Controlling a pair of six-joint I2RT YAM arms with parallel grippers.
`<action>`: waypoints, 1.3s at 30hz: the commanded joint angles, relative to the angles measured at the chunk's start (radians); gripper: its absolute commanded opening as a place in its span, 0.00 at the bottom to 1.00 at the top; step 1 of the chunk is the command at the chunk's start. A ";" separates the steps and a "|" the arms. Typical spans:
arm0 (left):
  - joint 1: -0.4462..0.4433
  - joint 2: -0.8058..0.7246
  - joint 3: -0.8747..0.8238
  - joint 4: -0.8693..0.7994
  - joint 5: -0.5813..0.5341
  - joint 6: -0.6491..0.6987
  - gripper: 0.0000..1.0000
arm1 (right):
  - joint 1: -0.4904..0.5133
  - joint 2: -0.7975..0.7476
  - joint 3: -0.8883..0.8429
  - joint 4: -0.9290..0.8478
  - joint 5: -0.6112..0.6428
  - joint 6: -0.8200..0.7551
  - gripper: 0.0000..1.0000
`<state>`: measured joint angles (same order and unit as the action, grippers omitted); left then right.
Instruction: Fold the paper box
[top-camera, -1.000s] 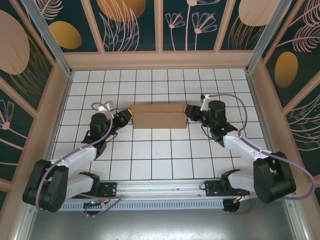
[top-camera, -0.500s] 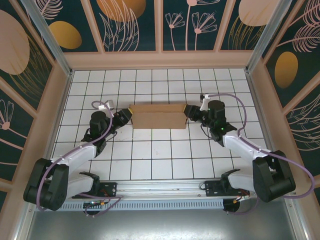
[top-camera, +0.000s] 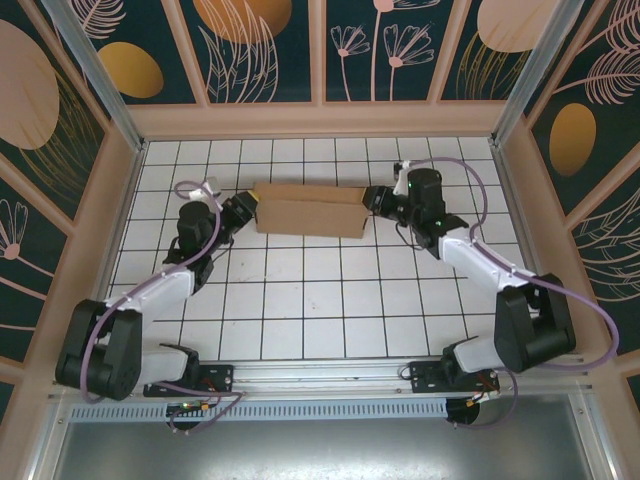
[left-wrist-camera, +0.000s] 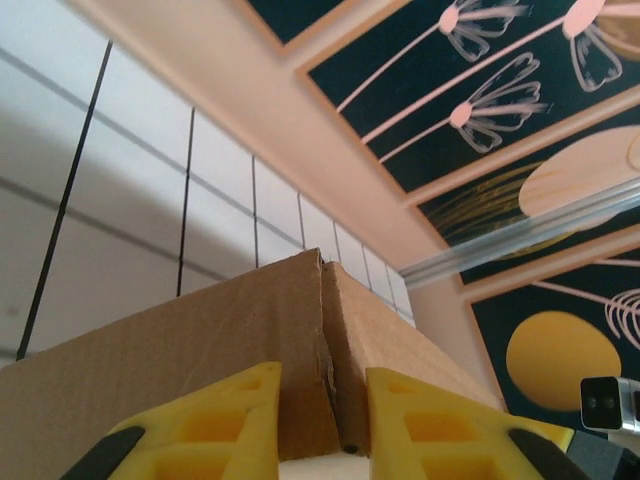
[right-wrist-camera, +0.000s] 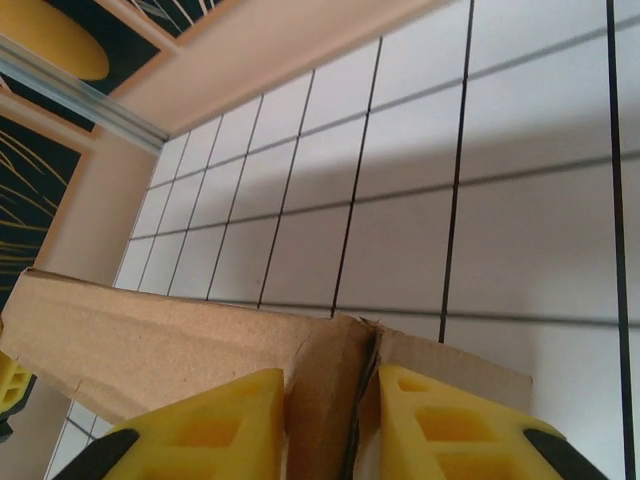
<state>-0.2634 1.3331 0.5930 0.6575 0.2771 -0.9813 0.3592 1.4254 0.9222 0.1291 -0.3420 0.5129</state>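
left gripper (top-camera: 249, 207) and right gripper (top-camera: 370, 198) clamped on opposite ends of paper box (top-camera: 308, 212); box now sits farther from the arm bases than a second ago.

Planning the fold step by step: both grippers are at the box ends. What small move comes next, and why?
Probably squeeze both grips a little tighter. The left gripper and right gripper each straddle a doubled cardboard edge at a corner of the box, and a gap shows between the layers, so the creases look unset.
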 joint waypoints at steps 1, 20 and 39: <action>-0.038 0.076 0.083 0.117 0.138 0.002 0.21 | 0.013 0.058 0.092 0.069 -0.170 -0.030 0.27; -0.109 0.091 -0.226 0.333 -0.035 0.209 0.27 | 0.039 -0.027 -0.462 0.716 -0.097 -0.197 0.26; -0.132 -0.193 -0.232 -0.200 -0.224 0.219 0.60 | 0.093 -0.258 -0.512 0.259 0.146 -0.098 0.52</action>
<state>-0.4011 1.0866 0.3157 0.5480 0.0917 -0.7807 0.4538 1.1072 0.3195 0.5594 -0.2420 0.3809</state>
